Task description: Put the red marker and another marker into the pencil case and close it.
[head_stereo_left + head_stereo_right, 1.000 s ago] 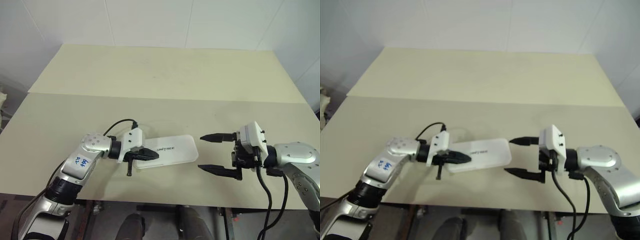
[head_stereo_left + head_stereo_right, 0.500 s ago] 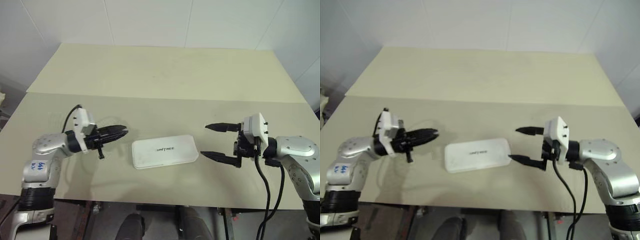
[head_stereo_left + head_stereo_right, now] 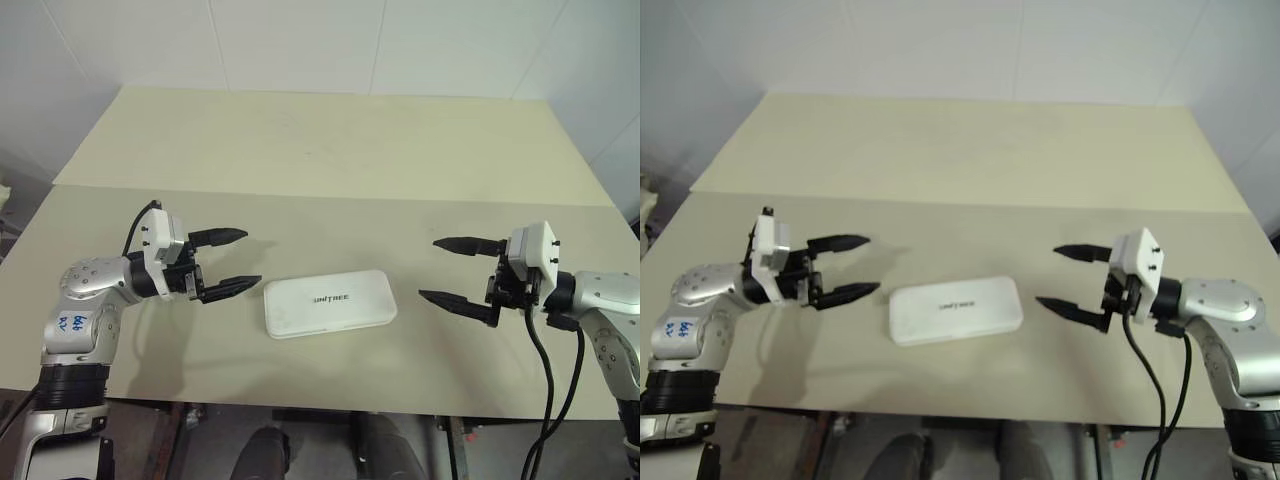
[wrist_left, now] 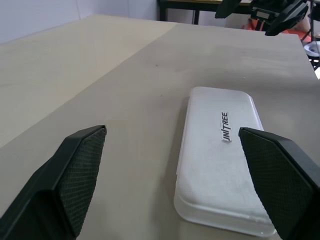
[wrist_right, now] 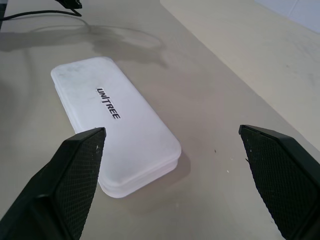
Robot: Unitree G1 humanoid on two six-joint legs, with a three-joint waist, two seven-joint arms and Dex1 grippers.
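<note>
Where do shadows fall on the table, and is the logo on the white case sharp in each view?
Left eye view: the flat white plastic pencil case lies closed in even light; soft shadows fall on the beige table under the open left gripper and open right gripper. Left wrist view: logo sharp. Right wrist view: logo sharp, faint curved shadows beyond the case. Right eye view: logo too small to read.

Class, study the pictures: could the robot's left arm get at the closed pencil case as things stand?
Probably yes. The left gripper hangs with jaws open just beside the pencil case, pointing towards it, with only bare table between them and nothing lying on the lid.
</note>
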